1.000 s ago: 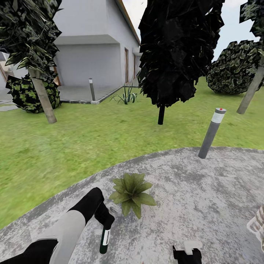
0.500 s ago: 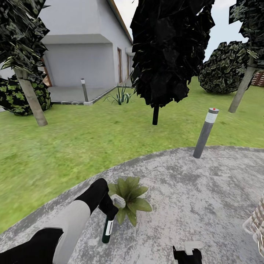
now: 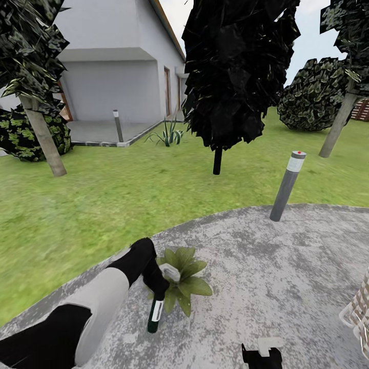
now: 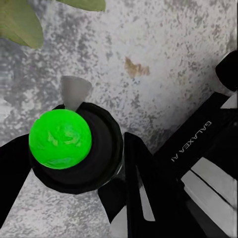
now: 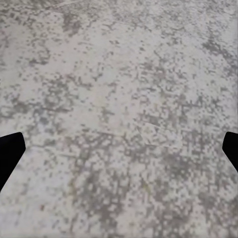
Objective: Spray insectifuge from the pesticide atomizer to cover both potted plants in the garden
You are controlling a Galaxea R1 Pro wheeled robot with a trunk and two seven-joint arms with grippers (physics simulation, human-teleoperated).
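Left hand (image 3: 156, 287) grasping the pesticide atomizer (image 3: 155, 315), which hangs upright below my fingers, its base toward the grey patio (image 3: 266, 266). Seen from my left wrist, the atomizer (image 4: 69, 148) sits clamped between both fingers, its bright green top facing the camera. The bottle is just beside the potted plant (image 3: 182, 277), at its left edge, overlapping the leaves. My right hand (image 5: 119, 153) is spread wide over bare paving, holding nothing. A grey bollard lamp (image 3: 287, 185) stands at the patio's far rim.
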